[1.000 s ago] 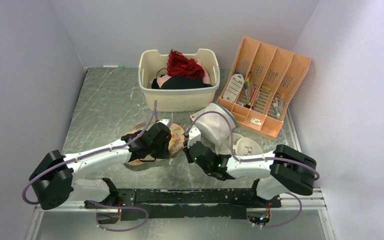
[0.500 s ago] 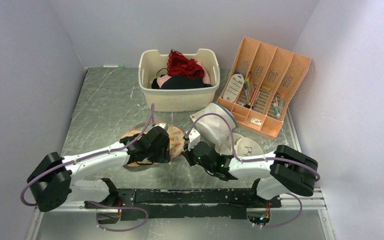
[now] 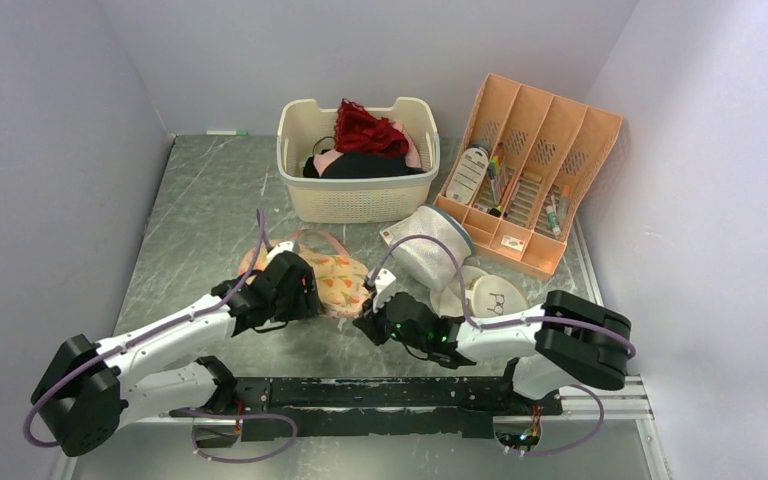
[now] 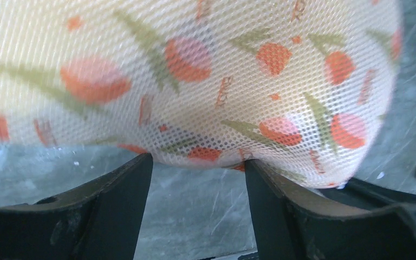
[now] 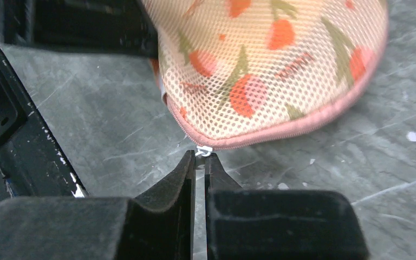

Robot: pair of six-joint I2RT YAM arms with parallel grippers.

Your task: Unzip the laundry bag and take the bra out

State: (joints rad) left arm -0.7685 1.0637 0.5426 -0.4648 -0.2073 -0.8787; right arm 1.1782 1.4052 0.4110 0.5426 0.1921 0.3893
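The laundry bag [image 3: 335, 272] lies flat on the table, cream mesh with an orange-red floral print and pink edging. My left gripper [image 3: 305, 296] is open at its near edge. In the left wrist view the bag's mesh [image 4: 206, 70] lies just beyond both fingertips, with bare table between the fingers [image 4: 132, 187]. My right gripper [image 3: 366, 318] is at the bag's near right edge. In the right wrist view it [image 5: 200, 160] is shut on the small white zipper pull [image 5: 203, 150] at the pink zip seam [image 5: 281, 132]. The bra is hidden.
A cream basket [image 3: 358, 200] holding a red lacy garment stands at the back. A white mesh dome bag [image 3: 430, 255] and round white flat bags [image 3: 490, 295] lie right of the floral bag. An orange organiser [image 3: 530, 180] leans at the back right.
My left gripper has opened, let go of the bag and drawn back to the left. More of the bag now shows. The right gripper stays shut on the pull and has shifted slightly left.
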